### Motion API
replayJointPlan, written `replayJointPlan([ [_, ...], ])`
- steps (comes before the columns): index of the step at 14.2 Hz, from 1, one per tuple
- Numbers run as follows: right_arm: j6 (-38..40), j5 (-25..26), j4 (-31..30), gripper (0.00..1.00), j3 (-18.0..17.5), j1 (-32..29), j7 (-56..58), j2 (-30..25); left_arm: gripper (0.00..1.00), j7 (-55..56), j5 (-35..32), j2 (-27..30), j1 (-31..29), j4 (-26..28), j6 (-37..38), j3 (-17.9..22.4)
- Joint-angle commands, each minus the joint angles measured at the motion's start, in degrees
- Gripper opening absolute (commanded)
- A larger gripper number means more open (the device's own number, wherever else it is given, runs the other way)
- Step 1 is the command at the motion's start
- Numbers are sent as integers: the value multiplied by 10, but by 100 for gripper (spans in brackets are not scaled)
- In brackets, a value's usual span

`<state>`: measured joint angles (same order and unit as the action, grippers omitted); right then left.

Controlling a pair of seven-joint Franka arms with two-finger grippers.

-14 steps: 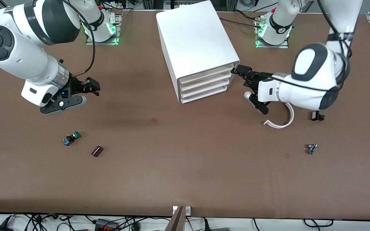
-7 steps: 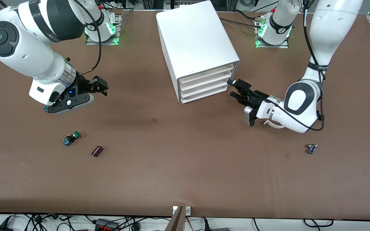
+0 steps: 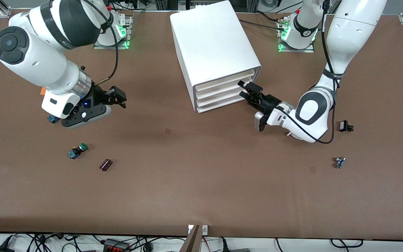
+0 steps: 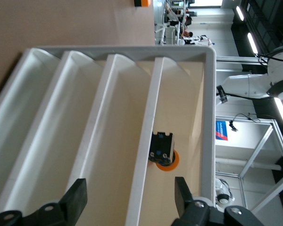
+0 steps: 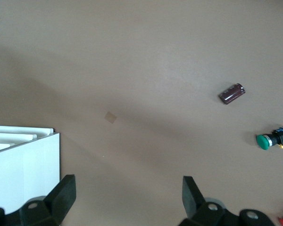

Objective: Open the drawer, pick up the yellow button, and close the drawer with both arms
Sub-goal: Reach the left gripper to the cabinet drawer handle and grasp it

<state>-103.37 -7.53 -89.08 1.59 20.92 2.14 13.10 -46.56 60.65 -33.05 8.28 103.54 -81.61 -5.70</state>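
Left gripper at the cabinet's drawer fronts, right gripper waiting over bare table.

Front view: the left gripper (image 3: 245, 89) sits at the cabinet (image 3: 215, 49) front by the 4 drawers; the right gripper (image 3: 117, 99) hangs over the table (image 3: 201, 189). Left wrist view: its fingers (image 4: 75, 200) spread wide before the drawer (image 4: 179, 136), where the button (image 4: 162, 151) lies inside. Right wrist view: fingers (image 5: 61, 193) wide apart; green-capped switch (image 5: 272, 139) beside a dark cylinder (image 5: 232, 93).
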Motion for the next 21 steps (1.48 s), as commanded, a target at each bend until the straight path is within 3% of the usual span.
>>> replayJointPlan([
  [1, 1, -7, 22, 100, 3, 11, -5, 5, 70, -22, 12, 16, -1, 32, 20, 0],
  [4, 1, -5, 40, 100, 3, 34, -5, 12, 60, -105, 12, 13, 2, 43, 18, 0],
  [7, 1, -9, 49, 100, 3, 46, -13, 18, 49, -108, 13, 14, 2, 47, 18, 0],
  [13, -10, -10, 52, 100, 3, 70, -149, 28, 40, -110, 26, 14, 2, 56, 15, -10],
  [15, -11, -10, 53, 100, 3, 83, -157, 31, 27, -110, 27, 15, 2, 59, 15, -12],
  [16, -17, -10, 53, 100, 3, 91, -157, 34, 12, -110, 30, 14, 2, 59, 15, -12],
  [17, -30, -10, 53, 100, 3, 104, -157, 38, 4, -109, 30, 14, 2, 58, 14, -12],
  [21, -51, -6, 86, 100, 3, 152, -169, 70, 1, -101, 29, 11, -4, 43, 13, -10],
])
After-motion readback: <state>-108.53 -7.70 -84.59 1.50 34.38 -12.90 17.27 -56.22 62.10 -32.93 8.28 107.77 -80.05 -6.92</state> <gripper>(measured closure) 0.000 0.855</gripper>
